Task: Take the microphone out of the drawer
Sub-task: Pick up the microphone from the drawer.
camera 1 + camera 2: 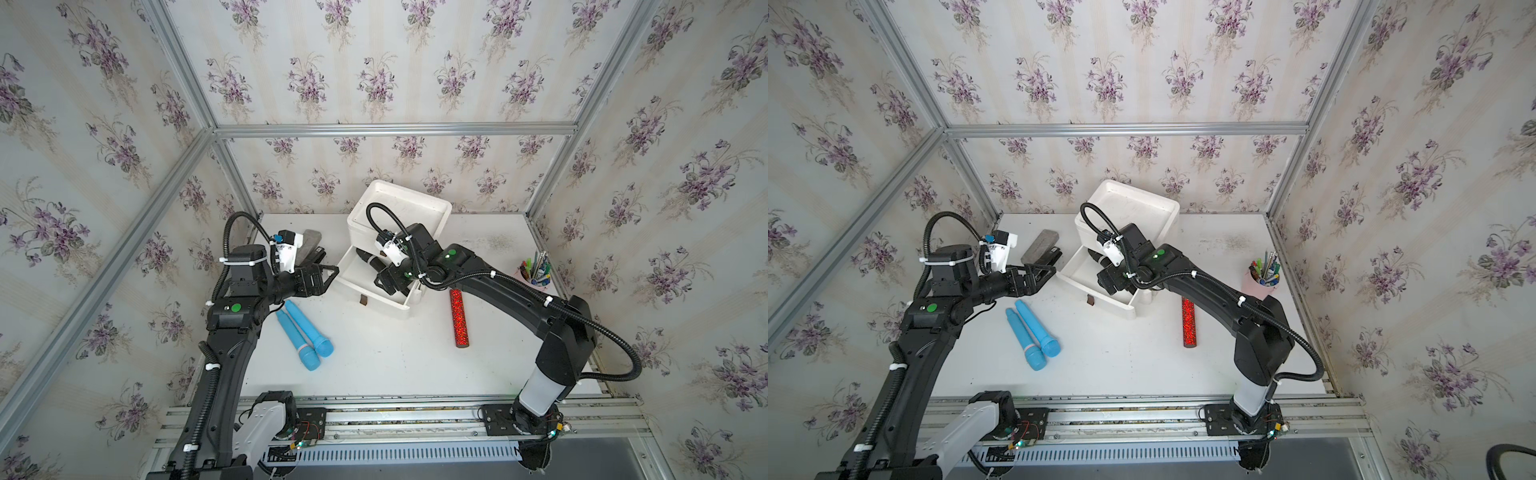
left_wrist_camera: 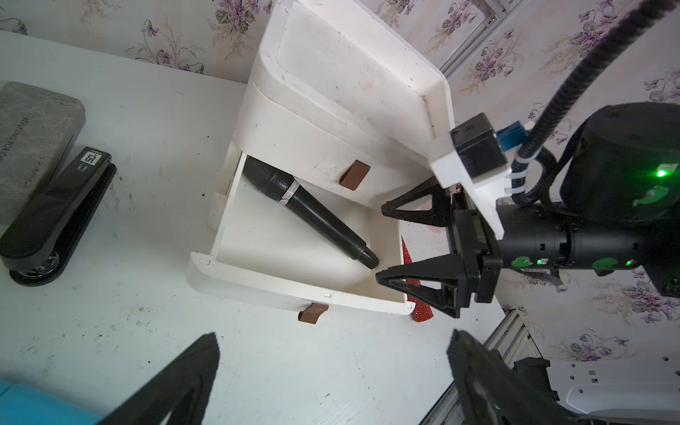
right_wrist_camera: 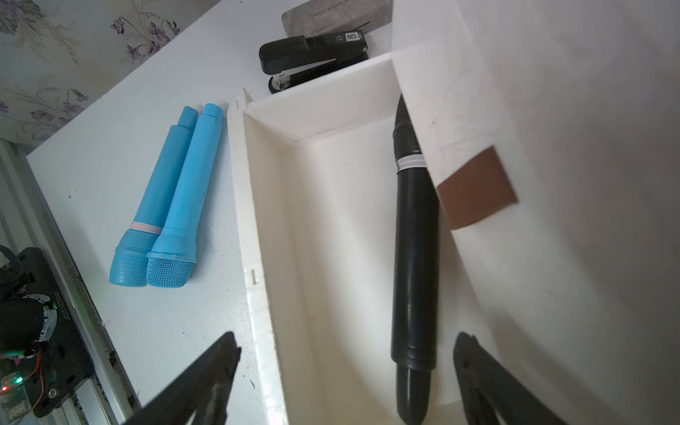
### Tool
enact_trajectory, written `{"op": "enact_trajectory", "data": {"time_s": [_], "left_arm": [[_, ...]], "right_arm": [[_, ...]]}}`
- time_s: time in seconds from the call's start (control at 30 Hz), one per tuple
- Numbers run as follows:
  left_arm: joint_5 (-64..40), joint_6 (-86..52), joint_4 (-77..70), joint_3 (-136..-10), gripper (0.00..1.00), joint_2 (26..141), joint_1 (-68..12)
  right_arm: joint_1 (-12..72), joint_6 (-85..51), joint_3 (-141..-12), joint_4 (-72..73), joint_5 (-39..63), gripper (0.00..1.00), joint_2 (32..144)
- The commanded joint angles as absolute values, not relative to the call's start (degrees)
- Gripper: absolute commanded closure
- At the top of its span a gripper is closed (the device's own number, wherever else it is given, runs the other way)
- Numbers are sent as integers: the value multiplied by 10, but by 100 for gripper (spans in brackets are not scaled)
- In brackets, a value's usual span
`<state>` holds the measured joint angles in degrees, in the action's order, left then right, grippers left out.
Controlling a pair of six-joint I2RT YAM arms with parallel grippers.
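Right gripper [image 2: 380,243], jaws apart and empty, hovers at the 4 o'clock end of the drawer [image 1: 356,276] in a top view, where the black microphone [image 2: 312,209] lies, head toward 10 o'clock; reaching seems in hand, and next the jaws must close on its handle.

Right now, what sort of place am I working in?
Probably a lab test cell, not a home: aluminium framing holds floral wallpaper panels, and a small drawer unit sits on a white tabletop.

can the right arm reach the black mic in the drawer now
Probably yes: the drawer stands open, and the right gripper hangs open by the uncovered handle of the black microphone.
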<state>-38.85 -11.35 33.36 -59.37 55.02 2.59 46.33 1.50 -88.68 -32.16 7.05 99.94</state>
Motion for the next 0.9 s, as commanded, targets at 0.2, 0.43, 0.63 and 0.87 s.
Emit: {"op": "enact_trajectory", "data": {"time_s": [0.2, 0.43, 0.63, 0.87], "left_arm": [[-388, -114, 322, -593, 1, 550, 26], [-389, -113, 321, -594, 1, 552, 25], [-389, -114, 322, -594, 1, 553, 24], [-389, -114, 322, -594, 1, 554, 24]], "right_arm": [[473, -35, -882, -292, -9, 15, 1044], [477, -58, -867, -264, -57, 20, 1064], [478, -64, -867, -255, -64, 23, 1076], [478, -62, -868, -253, -71, 26, 1088]]}}
